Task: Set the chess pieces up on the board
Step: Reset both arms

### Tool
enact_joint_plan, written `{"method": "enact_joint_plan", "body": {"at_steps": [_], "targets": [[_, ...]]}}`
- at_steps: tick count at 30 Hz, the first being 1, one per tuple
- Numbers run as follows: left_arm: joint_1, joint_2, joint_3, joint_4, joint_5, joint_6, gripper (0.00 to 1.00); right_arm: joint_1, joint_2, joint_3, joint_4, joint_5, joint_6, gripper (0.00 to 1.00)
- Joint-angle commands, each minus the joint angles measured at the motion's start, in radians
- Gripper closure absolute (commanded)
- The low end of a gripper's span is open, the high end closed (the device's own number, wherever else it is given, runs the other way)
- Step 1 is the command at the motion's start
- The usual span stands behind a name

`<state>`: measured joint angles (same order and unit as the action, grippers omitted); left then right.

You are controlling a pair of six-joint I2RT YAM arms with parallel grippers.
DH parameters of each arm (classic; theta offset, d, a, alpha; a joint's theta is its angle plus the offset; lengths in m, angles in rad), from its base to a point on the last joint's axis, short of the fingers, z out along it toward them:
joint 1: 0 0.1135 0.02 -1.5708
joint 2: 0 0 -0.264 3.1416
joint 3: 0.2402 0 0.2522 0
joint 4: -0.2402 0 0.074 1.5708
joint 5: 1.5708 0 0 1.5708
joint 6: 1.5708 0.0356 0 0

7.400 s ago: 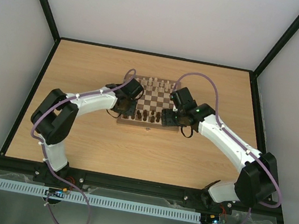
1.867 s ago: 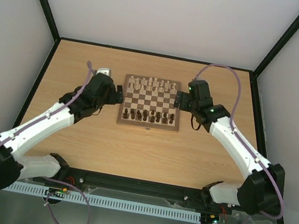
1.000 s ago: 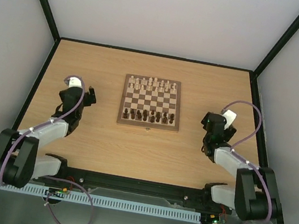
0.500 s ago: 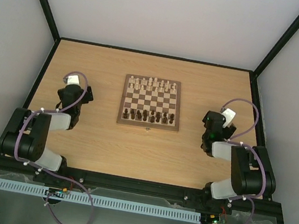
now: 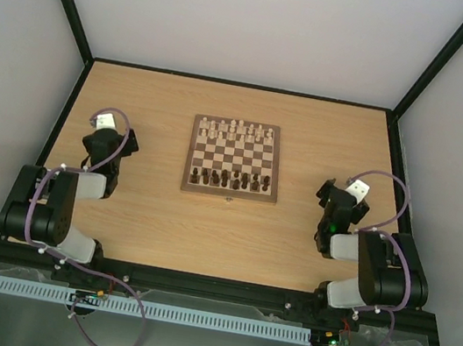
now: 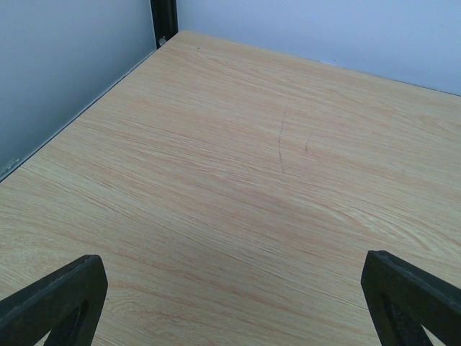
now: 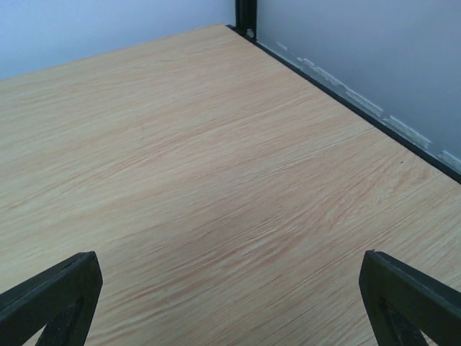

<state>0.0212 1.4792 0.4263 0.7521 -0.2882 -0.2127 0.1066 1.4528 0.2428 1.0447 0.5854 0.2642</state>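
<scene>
The board (image 5: 235,158) lies in the middle of the table, its clasp toward me. Dark brown chess pieces (image 5: 229,177) stand in two rows along its near edge, and cream-white pieces (image 5: 237,128) line its far edge. Both arms are folded back, well away from the board. My left gripper (image 5: 111,137) hangs left of the board; in the left wrist view the left gripper (image 6: 234,299) stands wide open over bare wood. My right gripper (image 5: 340,196) is right of the board; the right wrist view shows the right gripper (image 7: 230,299) open, nothing between its fingers.
A black frame rail (image 5: 52,146) borders the tabletop (image 5: 221,233), with white walls beyond it on three sides. The left wrist view shows the far left corner post (image 6: 163,18), the right wrist view the far right corner post (image 7: 245,13).
Over the earlier frames both arms drew back from the board's sides and folded toward their bases. In the last half second each gripper shifted slightly. Pieces on the board stayed put.
</scene>
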Motion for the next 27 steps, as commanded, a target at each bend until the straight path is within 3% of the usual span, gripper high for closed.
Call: {"method": "enact_joint_plan", "body": {"at_steps": [1, 5, 6, 10, 14, 18, 20, 23, 27], "targets": [[0.006, 0.007, 0.010, 0.070, -0.006, -0.001, 0.00, 0.000, -0.010, -0.041, 0.183, -0.108, -0.060, 0.01], [0.006, 0.002, 0.001, 0.087, 0.055, 0.025, 0.00, 0.003, 0.071, -0.073, 0.340, -0.246, -0.144, 0.01], [0.006, 0.000, -0.003, 0.091, 0.067, 0.030, 0.01, 0.003, 0.049, -0.058, 0.264, -0.248, -0.133, 0.01], [0.006, -0.043, -0.038, 0.086, 0.086, 0.025, 0.00, 0.004, 0.069, -0.056, 0.289, -0.236, -0.134, 0.01], [0.004, -0.071, -0.092, 0.179, 0.111, 0.040, 0.01, 0.003, 0.057, -0.051, 0.255, -0.240, -0.128, 0.01], [0.003, -0.043, -0.069, 0.183, 0.084, 0.053, 0.00, 0.003, 0.064, -0.051, 0.269, -0.239, -0.130, 0.01], [0.002, -0.015, -0.097, 0.282, 0.061, 0.057, 0.01, 0.003, 0.063, -0.049, 0.264, -0.239, -0.130, 0.01], [-0.043, 0.033, -0.048, 0.236, -0.024, 0.081, 0.01, 0.002, 0.062, -0.045, 0.257, -0.239, -0.129, 0.01], [-0.046, 0.024, -0.063, 0.248, -0.024, 0.084, 0.01, 0.003, 0.063, -0.045, 0.256, -0.240, -0.129, 0.01]]}}
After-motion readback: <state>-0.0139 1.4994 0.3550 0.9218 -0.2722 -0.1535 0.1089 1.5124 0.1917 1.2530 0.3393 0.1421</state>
